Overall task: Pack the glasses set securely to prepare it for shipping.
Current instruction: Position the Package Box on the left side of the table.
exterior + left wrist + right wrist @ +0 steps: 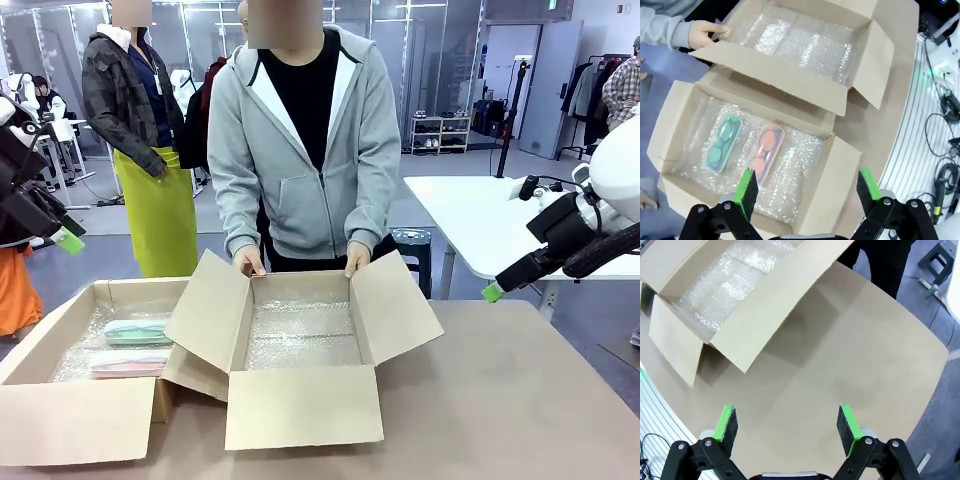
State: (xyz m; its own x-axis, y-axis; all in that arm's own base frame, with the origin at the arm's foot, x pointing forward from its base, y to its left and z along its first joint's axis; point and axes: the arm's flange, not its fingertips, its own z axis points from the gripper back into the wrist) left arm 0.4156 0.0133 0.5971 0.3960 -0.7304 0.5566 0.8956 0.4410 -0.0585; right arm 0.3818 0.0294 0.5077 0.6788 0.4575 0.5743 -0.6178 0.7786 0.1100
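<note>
At the far left, the left gripper (807, 192) is held high above the table with its jaws spread wide and nothing between them. Beneath it, an open cardboard box (45, 345) lined with bubble wrap (795, 165) is seen, and the glasses set is laid inside on that lining: the mint-green case (722, 143) and the pale pink case (765, 152) lie side by side, close but apparently not touching (glasses can be made out through both lids). Both cases are judged light, rigid and smooth-shelled, so some slipperiness is to be expected; each would best be taken across its narrow width near the middle, with the long axis kept level. Toward the centre, a second box (300, 400) is held open at its far flaps by the person's hands (250, 262), and only a bubble-wrap sheet is seen on its floor. At the right, the right gripper (787, 425) is likewise opened wide and empty, poised over the bare brown table (850, 355) beside that box.
</note>
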